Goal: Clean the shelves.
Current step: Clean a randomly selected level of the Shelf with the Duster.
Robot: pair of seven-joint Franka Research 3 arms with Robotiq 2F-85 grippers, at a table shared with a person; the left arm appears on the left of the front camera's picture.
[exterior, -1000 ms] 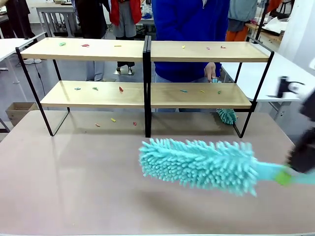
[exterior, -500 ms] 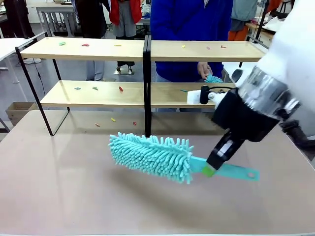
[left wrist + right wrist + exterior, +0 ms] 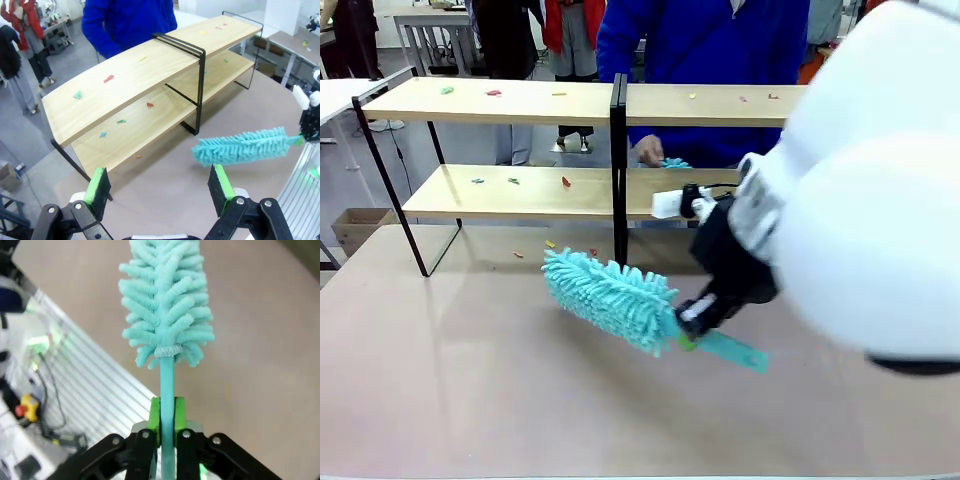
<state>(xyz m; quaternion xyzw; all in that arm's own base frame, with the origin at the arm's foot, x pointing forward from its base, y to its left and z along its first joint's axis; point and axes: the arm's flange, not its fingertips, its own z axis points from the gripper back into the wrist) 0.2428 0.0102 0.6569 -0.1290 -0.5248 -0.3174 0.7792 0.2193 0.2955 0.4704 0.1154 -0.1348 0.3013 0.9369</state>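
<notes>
Shelves: the shelves (image 3: 490, 100) stand across the far half of the worktop (image 3: 450, 390), two pale boards in a black frame, with the central post (image 3: 618, 170) near the middle
Scraps: small coloured scraps (image 3: 565, 181) lie scattered on both boards, and a few more lie on the worktop under the lower board
Right gripper: the right gripper (image 3: 167, 411) has its fingers pressed together on the thin teal handle of a duster (image 3: 610, 293)
Duster: its fluffy teal head sits low over the worktop just in front of the central post, tilted, with the head toward the robot's left and the handle end sticking out past the fingers; whether it touches the worktop cannot be told
Left gripper: the left gripper (image 3: 159, 179) is up above the worktop facing the shelves, its fingers (image 3: 98, 187) spread wide with nothing between them
Person: a person in a blue top (image 3: 700, 40) stands behind the shelves, one hand (image 3: 647, 152) at the lower board just right of the post, with a second small teal duster (image 3: 675, 162) beside it
</notes>
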